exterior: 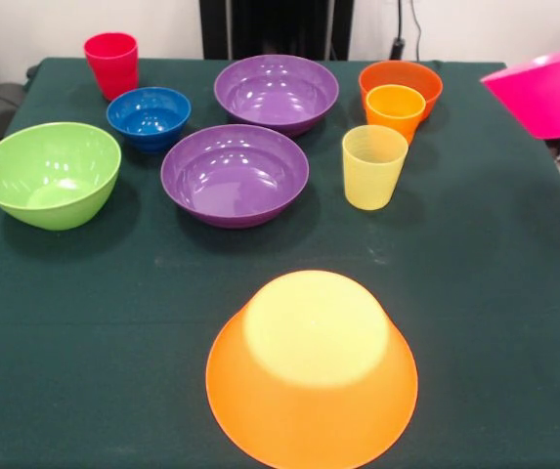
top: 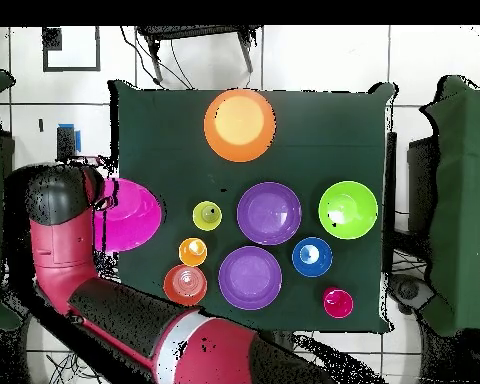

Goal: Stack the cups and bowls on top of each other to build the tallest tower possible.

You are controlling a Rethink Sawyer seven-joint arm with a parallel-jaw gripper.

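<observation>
- The large orange bowl (exterior: pixel 312 376) sits upside down at the front of the green surface (exterior: pixel 495 293), apart from the other pieces; it looks like the tower's base, with nothing on it yet.
- The pink bowl (exterior: pixel 545 90) hangs tilted off the surface's edge beside the arm (top: pixel 69 250); the claw is clenched on its rim, holding it above the surface.
- The two purple bowls (exterior: pixel 236 174), lime green bowl (exterior: pixel 50 174), small blue bowl (exterior: pixel 149 116) and red-orange bowl (exterior: pixel 402 83) stand upright.
- The red cup (exterior: pixel 111 63), yellow cup (exterior: pixel 374 166) and orange-yellow cup (exterior: pixel 395 109) also stand upright.
- All pieces look like light, stiff, glossy plastic, likely slippery; the thin rim seems the best place to pinch.
- Smooth inverted bases may let stacked pieces slide.
</observation>
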